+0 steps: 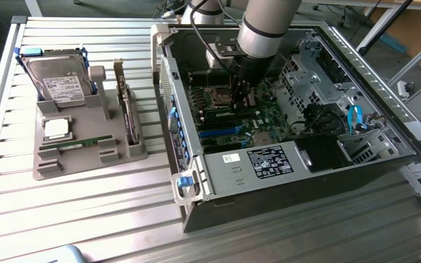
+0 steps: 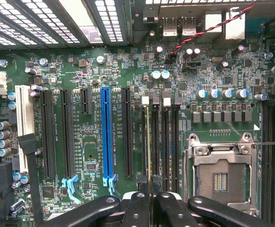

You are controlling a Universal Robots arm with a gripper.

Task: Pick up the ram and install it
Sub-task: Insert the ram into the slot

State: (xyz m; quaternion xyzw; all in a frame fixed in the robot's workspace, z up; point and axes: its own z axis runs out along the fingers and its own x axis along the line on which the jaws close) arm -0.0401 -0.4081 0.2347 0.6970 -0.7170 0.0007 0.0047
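We see the arm reaching down into the open computer case (image 1: 298,137), its gripper (image 1: 240,101) low over the motherboard (image 1: 265,118). On the exterior view's left, a grey holder (image 1: 86,148) carries a hard drive (image 1: 58,79), a processor chip (image 1: 55,128) and a green ram stick (image 1: 75,143).

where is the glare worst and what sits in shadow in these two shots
Exterior view: bright glare on the slatted metal table; the computer case interior is dark around the gripper. Wrist view: motherboard evenly lit, vent slots blown out white.
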